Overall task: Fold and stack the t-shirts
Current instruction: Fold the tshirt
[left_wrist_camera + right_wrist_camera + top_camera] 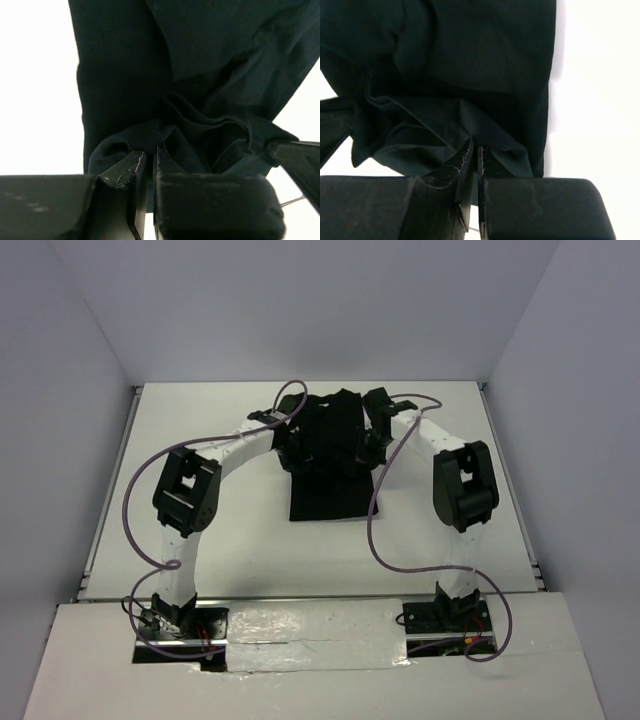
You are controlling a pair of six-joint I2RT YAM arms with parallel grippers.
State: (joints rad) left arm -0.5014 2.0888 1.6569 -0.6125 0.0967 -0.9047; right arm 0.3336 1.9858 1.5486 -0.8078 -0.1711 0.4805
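My left gripper (150, 154) and right gripper (475, 146) are each pinched tight on the black t-shirt (330, 495), its cloth bunched just ahead of them.

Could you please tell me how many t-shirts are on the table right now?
1. The black t-shirt lies mid-table, its sides pinched by the left gripper and right gripper; another could hide beneath.

White table (250, 540), black t-shirt (330, 495) on it

white table (250, 540), plain pale grey walls (300, 300) on three sides, even light
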